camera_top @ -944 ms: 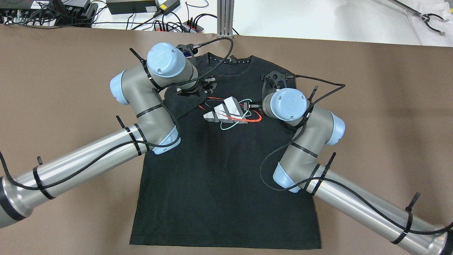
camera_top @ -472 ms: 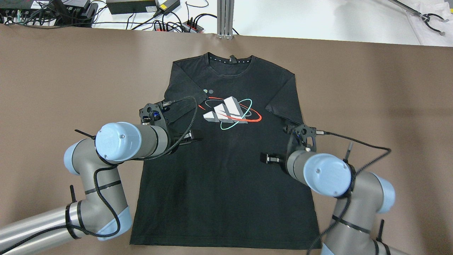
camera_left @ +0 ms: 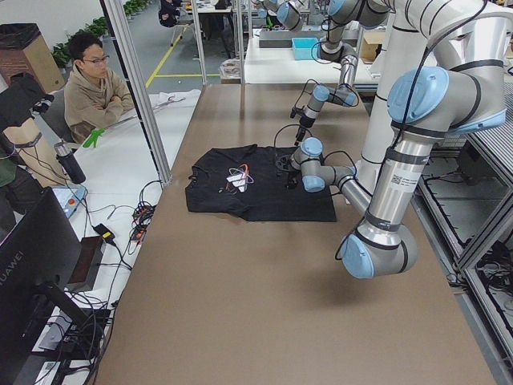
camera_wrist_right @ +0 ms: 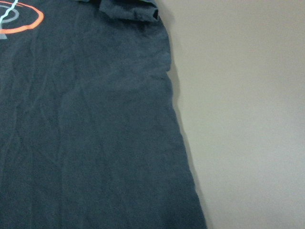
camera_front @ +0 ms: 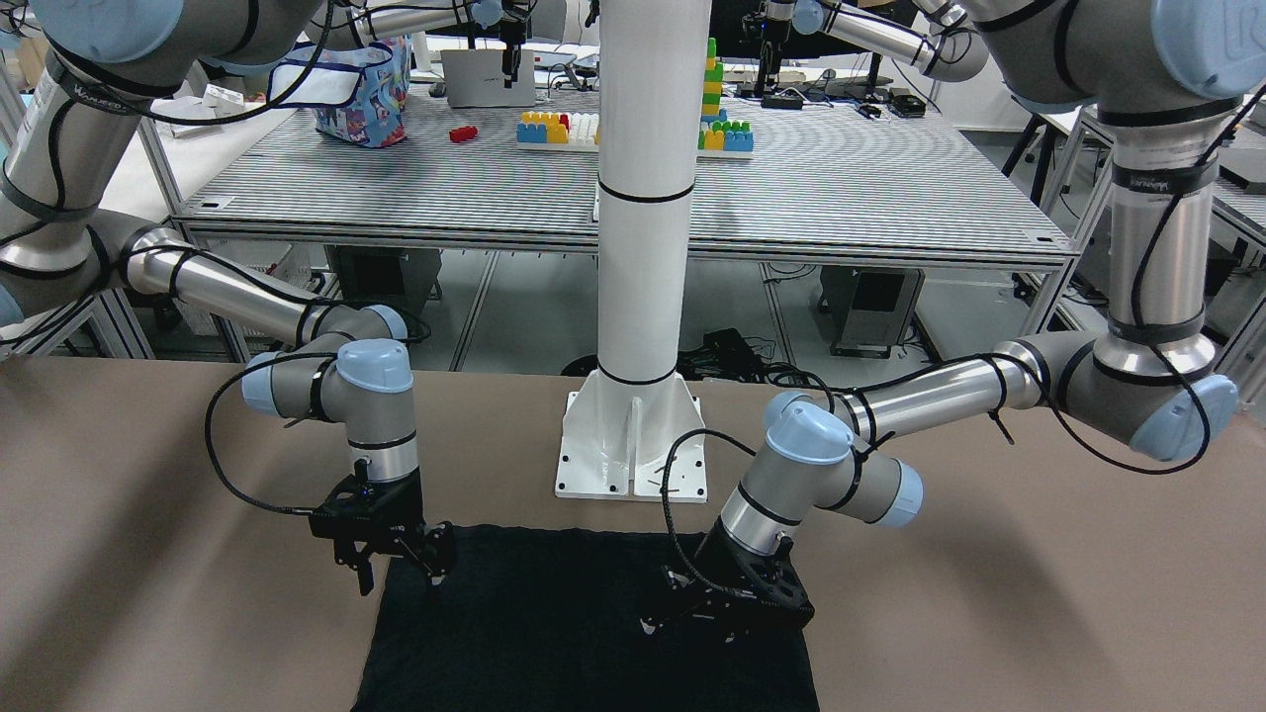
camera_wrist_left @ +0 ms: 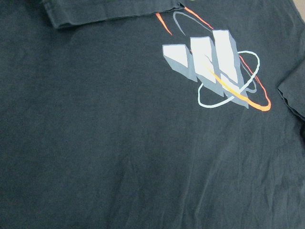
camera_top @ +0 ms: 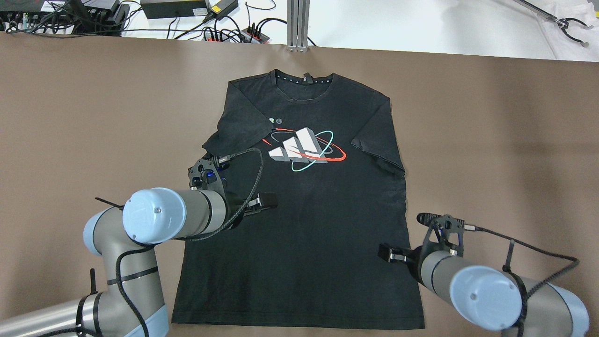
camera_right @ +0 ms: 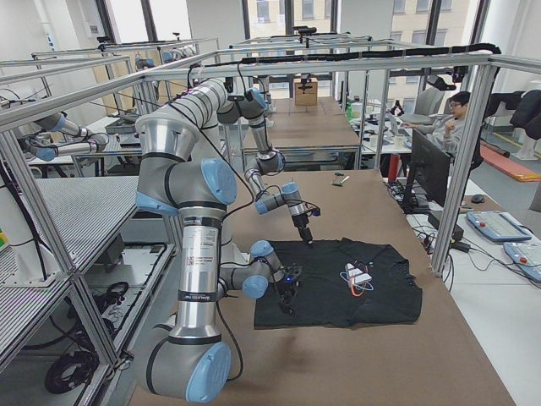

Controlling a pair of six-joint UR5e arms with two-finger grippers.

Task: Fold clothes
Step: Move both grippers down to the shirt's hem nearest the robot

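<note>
A black T-shirt [camera_top: 299, 234] with a white, red and teal logo [camera_top: 304, 145] lies flat on the brown table [camera_top: 491, 140], collar at the far side. Both sleeves are folded inward, the left one [camera_top: 234, 126] and the right one [camera_top: 379, 140]. My left gripper [camera_top: 262, 202] hovers over the shirt's left middle, open and empty. My right gripper [camera_top: 390, 255] hovers near the shirt's right side edge, low towards the hem, open and empty. In the front-facing view the left gripper [camera_front: 692, 618] and the right gripper [camera_front: 396, 569] both hang just above the cloth. The wrist views show shirt [camera_wrist_left: 119, 143], shirt edge [camera_wrist_right: 86, 143] and bare table.
Cables and power strips [camera_top: 224, 32] and a metal post [camera_top: 299, 23] lie beyond the table's far edge. The robot's white pedestal [camera_front: 638, 435] stands behind the hem. A seated person [camera_left: 96, 88] is off the far side. Bare brown table lies left and right of the shirt.
Both arms have pulled back from the shirt's chest towards the hem. The sleeves stay folded inward where they lay.
</note>
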